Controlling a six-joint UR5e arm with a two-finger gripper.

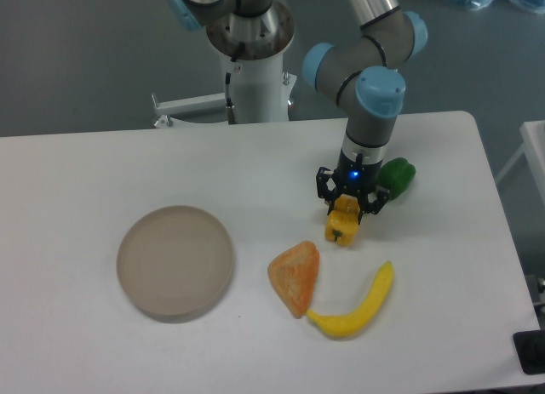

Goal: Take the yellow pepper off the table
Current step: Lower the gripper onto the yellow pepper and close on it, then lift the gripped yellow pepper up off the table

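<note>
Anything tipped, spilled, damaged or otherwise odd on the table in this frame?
Nothing stands out. The gripper is closed around the yellow pepper; the green pepper, orange piece, banana and plate lie undisturbed.
</note>
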